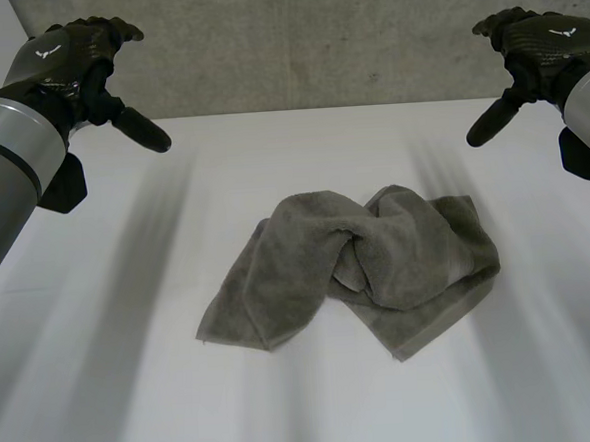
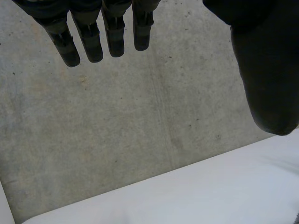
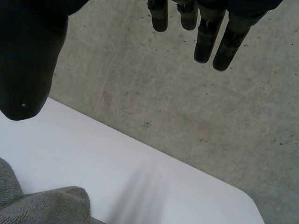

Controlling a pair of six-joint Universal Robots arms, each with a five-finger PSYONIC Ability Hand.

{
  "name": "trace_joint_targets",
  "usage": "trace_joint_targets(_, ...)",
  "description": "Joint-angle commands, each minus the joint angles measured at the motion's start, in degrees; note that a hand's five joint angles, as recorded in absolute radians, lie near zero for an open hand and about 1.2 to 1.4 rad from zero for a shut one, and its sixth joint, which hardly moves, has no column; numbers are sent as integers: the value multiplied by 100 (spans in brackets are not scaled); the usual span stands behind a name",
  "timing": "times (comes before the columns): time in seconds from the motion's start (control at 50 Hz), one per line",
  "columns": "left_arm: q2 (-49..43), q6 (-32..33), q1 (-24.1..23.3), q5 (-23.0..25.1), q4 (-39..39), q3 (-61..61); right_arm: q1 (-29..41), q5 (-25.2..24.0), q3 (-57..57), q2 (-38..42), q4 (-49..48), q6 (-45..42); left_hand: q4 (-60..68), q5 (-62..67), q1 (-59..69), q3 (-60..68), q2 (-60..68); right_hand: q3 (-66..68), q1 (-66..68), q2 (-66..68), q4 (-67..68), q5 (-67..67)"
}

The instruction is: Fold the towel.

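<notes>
A grey towel point(image 1: 363, 267) lies crumpled and twisted in the middle of the white table point(image 1: 135, 391), its two halves bunched together at a knot-like fold. My left hand point(image 1: 75, 59) hovers high at the far left, well away from the towel, with straight fingers point(image 2: 88, 42) and the thumb point(image 2: 268, 74) spread wide, nothing in it. At the far right my right hand point(image 1: 539, 41) is raised the same way, its fingers point(image 3: 205, 39) straight and apart from the thumb point(image 3: 28, 70), empty. A corner of the towel point(image 3: 42, 205) lies on the table below the right hand's thumb.
A grey concrete floor shows beyond the table's far edge. Bare white tabletop surrounds the towel on all sides.
</notes>
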Motion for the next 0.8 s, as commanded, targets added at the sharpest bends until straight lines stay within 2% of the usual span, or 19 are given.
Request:
trace_joint_targets(0.02, 0, 0, 0, 0, 0, 0, -6, 0, 0, -5, -28, -8, -318, -302, -651, -282, -357, -233, -552, -487, -385, -346)
trace_joint_targets(0.22, -18, 0, -17, 18, 9, -17, -6, -88, 35, -49, -28, -61, -318, -252, -600, -282, -307, -233, -552, -487, -385, -346)
trace_joint_targets(0.28, -70, 18, -97, 150, 9, -17, 56, -202, 44, -66, -20, -131, -318, -184, -533, -282, -240, -233, -552, -487, -385, -346)
trace_joint_targets(0.32, -105, 27, -105, 281, -9, -35, 64, -543, 96, -75, 59, -411, -318, -168, -516, -282, -223, -233, -552, -487, -385, -346)
trace_joint_targets(0.36, -228, 35, -97, 631, 0, -140, 73, -728, 175, -75, 147, -639, -318, -168, -516, -282, -223, -233, -552, -487, -385, -346)
trace_joint_targets(0.42, -386, 62, -123, 834, 44, -263, 82, -975, 421, -75, 314, -1104, -318, -168, -516, -282, -223, -233, -552, -487, -385, -346)
trace_joint_targets(0.54, -932, 132, -369, 861, 105, -281, 73, -1028, 1175, -31, 385, -1590, -318, -117, -466, -282, -172, -233, -552, -487, -385, -346)
trace_joint_targets(0.66, -1696, 422, -694, 721, 255, -299, 20, -1055, 1942, -31, -81, -1564, -318, -16, -365, -282, -71, -233, -418, -353, -385, -346)
trace_joint_targets(0.7, -1890, 475, -756, 598, 369, -308, 3, -994, 2520, -40, -842, -1546, -318, -16, -365, -282, -71, -233, -352, -287, -385, -346)
trace_joint_targets(0.74, -2248, 519, -965, 274, 623, -360, -6, -906, 2801, -40, -1229, -1520, -318, -16, -365, -282, -71, -233, -318, -253, -385, -346)
trace_joint_targets(0.76, -2250, 519, -967, 273, 624, -360, -6, -905, 2804, -40, -1232, -1520, -318, -16, -365, -282, -71, -233, -317, -252, -385, -346)
trace_joint_targets(0.8, -2478, 519, -1133, -95, 947, -456, -15, -739, 3285, -14, -1941, -1406, -318, 151, -198, -282, 95, -233, 50, 115, -385, -346)
